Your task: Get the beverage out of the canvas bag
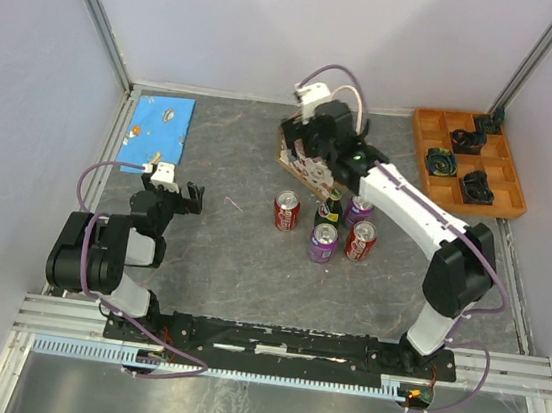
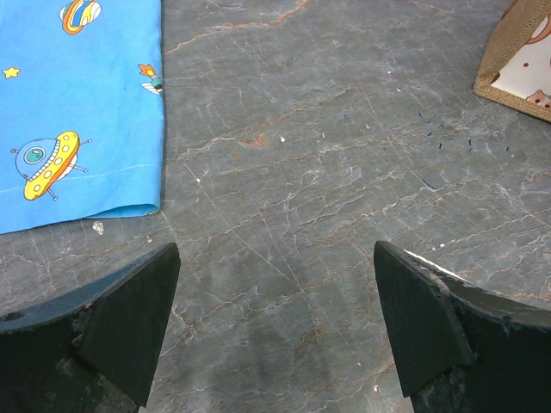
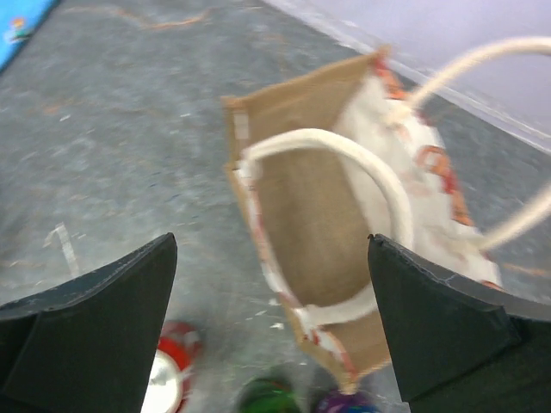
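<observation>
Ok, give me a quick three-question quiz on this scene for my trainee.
1. True or false: the right pincer is shut.
2. How many drinks stand on the table beside the canvas bag? A three, B five, C seven.
3. What lies flat at the far left, ahead of the left pincer?
Key: 1 false, it is open; 2 B; 3 the blue cloth.

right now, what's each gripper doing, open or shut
Left gripper: open, holding nothing.
Right gripper: open over the canvas bag, holding nothing.
</observation>
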Available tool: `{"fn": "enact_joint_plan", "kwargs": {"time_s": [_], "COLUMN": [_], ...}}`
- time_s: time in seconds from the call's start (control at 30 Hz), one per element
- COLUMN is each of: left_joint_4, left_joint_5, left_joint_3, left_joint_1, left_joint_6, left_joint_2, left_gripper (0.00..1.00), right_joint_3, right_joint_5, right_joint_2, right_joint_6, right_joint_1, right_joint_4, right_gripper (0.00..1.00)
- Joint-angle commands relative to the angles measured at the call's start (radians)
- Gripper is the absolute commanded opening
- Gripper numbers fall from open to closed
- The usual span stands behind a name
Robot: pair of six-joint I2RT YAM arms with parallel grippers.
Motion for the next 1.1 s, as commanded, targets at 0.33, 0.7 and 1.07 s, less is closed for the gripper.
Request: {"fn": "enact_joint_plan", "kwargs": {"time_s": [0.33, 0.7, 1.07], "left_joint_4": [0.060, 0.061, 0.060], "left_joint_5": [-0.017, -0.018, -0.017], "left_joint_3": [0.006, 0.006, 0.008], "left_joint_1": [0.002, 0.003, 0.003], "left_joint_6": [0.015, 0.015, 0.015], "left_joint_2": [0.001, 0.000, 0.001], "left_gripper": [0.99, 0.99, 0.99], "right_joint_3": [-0.342, -0.515, -0.546], "right_joint_5": [0.151, 0.475, 0.095], "right_joint_2": [-0.321, -0.525, -0.636], "right_joint_6": [0.160, 0.198, 0.164], "right_joint_1": [-0.496, -0.613, -0.616], "right_joint_4": [0.234, 0.101, 0.089], "right_gripper": [0.99, 0.99, 0.99]}}
